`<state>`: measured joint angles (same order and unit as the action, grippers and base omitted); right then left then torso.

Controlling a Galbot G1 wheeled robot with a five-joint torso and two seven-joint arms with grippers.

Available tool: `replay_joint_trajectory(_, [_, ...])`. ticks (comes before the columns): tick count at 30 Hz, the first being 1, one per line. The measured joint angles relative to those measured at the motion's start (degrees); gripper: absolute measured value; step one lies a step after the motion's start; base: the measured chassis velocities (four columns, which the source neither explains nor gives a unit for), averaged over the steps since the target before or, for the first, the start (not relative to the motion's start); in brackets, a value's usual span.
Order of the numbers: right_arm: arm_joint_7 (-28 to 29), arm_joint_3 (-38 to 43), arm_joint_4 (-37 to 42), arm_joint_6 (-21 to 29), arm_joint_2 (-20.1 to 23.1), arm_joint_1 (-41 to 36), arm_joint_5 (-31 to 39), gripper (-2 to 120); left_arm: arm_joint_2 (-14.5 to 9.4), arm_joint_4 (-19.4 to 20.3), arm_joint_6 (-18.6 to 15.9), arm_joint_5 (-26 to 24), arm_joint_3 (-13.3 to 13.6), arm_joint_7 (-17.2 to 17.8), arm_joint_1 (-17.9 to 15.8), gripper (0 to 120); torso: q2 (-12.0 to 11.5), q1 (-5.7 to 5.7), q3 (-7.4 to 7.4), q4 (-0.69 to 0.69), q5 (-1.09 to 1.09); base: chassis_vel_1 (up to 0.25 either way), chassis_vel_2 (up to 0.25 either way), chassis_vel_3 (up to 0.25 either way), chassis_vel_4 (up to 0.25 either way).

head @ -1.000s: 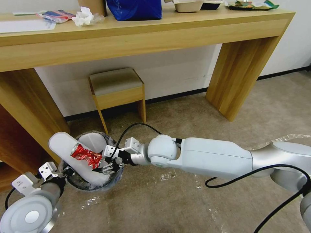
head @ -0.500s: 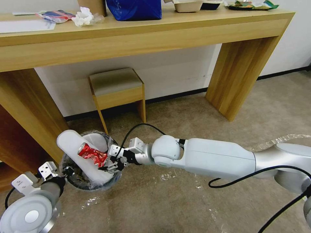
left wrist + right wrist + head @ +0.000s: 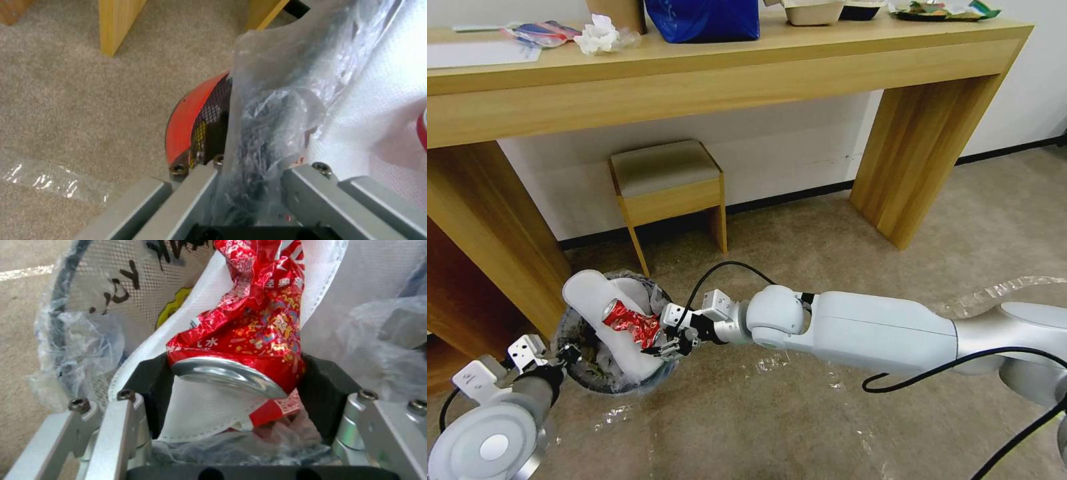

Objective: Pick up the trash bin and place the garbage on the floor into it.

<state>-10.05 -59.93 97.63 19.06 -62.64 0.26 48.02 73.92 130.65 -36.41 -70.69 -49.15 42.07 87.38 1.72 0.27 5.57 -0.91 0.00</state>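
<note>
The trash bin [image 3: 602, 373] sits on the floor [image 3: 800, 427] by the left leg of the wooden desk [image 3: 707, 73], two white insoles [image 3: 597, 300] poking out. The right gripper [image 3: 672, 341] reaches over its right rim, clamped on the crushed can [image 3: 631, 322] atop an insole. The left gripper [image 3: 564, 352] pinches the bin's near-left rim and plastic liner [image 3: 267, 126].

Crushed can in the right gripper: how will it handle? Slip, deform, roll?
The can is already crumpled, so it would probably give further under squeeze. Its glossy skin and metal end look slippery, though the right gripper pads bracket it at both sides. It is likely light, and too dented to roll far if released onto the insole in the bin.
</note>
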Motion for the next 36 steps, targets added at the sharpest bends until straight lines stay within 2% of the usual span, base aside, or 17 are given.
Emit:
replay_joint_trajectory(8, [1.19,0.15,0.29,0.5,0.37,0.04,0.08,59,-0.07,-0.43,0.0,0.03,0.09,-0.08,-0.2,0,0.0,0.0,0.0,0.0,0.0,0.0,0.0,0.0,0.0])
replay_joint_trajectory(11, [1.58,0.33,0.48,0.8,0.57,0.12,0.12,65,-0.08,-0.69,0.0,0.05,0.11,-0.09,-0.25,0,0.0,0.01,0.0,0.0,0.0,0.0,0.0,0.0,0.0])
replay_joint_trajectory(12, [1.64,0.42,0.55,0.82,0.66,0.17,0.14,74,-0.11,-0.76,0.01,0.05,0.11,-0.11,-0.25,0,0.0,0.0,0.0,0.0,0.0,0.0,0.0,0.0,0.0])
replay_joint_trajectory(13, [1.64,0.42,0.55,0.82,0.66,0.17,0.14,74,-0.11,-0.76,0.01,0.05,0.11,-0.11,-0.25,0,0.0,0.0,0.0,0.0,0.0,0.0,0.0,0.0,0.0])
replay_joint_trajectory(15, [1.79,0.76,0.44,0.91,0.58,0.35,0.14,85,-0.21,-0.83,0.02,0.15,0.1,-0.1,-0.27,0,0.0,0.0,0.0,0.0,0.0,0.0,0.0,0.0,0.0])
replay_joint_trajectory(16, [1.79,0.76,0.44,0.91,0.58,0.35,0.14,85,-0.21,-0.83,0.02,0.15,0.1,-0.1,-0.27,0,0.0,0.0,0.0,0.0,0.0,0.0,0.0,0.0,0.0])
replay_joint_trajectory(19, [1.87,0.87,0.28,0.93,0.16,0.43,0.17,98,-0.24,-0.95,0.03,0.13,0.11,-0.11,-0.32,0,0.0,0.0,0.0,0.0,0.0,0.0,0.0,0.0,0.0])
replay_joint_trajectory(36, [2.21,0.93,-0.46,0.85,-0.66,0.49,0.09,100,-0.1,-1.33,0.07,0.17,0.04,-0.32,-0.23,0,0.0,0.0,0.0,0.0,0.0,0.0,0.0,0.0,0.0])
